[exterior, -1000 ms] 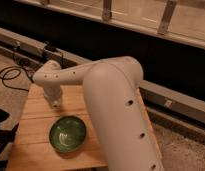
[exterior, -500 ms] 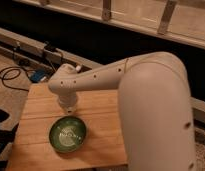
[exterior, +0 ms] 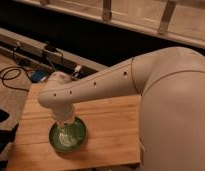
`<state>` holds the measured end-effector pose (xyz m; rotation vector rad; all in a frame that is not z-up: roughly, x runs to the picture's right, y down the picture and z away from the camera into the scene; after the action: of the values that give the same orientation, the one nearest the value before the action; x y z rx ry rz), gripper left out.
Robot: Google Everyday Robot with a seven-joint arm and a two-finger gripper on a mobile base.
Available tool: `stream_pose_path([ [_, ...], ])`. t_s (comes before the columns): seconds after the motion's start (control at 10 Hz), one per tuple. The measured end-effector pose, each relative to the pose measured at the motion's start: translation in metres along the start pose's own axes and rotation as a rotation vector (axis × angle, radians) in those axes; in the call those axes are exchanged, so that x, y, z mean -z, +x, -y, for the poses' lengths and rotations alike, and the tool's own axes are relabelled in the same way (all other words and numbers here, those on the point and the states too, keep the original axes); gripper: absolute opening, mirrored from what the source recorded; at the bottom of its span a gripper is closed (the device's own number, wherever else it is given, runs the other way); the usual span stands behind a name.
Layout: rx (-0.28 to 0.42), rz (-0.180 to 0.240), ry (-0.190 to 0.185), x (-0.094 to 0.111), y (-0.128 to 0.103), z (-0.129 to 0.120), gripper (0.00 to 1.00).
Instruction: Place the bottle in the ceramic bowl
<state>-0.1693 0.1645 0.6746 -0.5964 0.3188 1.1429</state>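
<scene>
The green ceramic bowl (exterior: 68,136) sits on the wooden table (exterior: 111,125) near its front left. My white arm reaches from the right across the table, and its wrist hangs straight over the bowl. The gripper (exterior: 64,125) points down above the bowl, mostly hidden under the wrist. The white bottle is hidden from view; I cannot tell whether it is in the gripper or in the bowl.
A dark rail (exterior: 41,50) with cables and a small device runs behind the table. Black cable loops (exterior: 13,77) lie on the floor at the left. A dark object (exterior: 2,127) stands by the table's left edge.
The arm has swung forward and to the right, from the table's back left to directly over the bowl, and the gripper has risen a little.
</scene>
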Motion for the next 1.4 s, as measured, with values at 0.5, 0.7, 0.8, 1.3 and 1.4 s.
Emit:
stream_pose_path([
  [0.5,-0.06,-0.085,0.004,0.006,0.05,-0.004,0.08],
  [0.7,-0.061,-0.085,0.002,0.006,0.05,-0.004,0.23],
  [0.8,-0.061,-0.087,0.003,0.005,0.05,-0.004,0.33],
  [1.3,-0.061,-0.087,0.003,0.005,0.05,-0.004,0.79],
  [1.4,-0.061,-0.087,0.003,0.005,0.05,-0.004,0.8],
])
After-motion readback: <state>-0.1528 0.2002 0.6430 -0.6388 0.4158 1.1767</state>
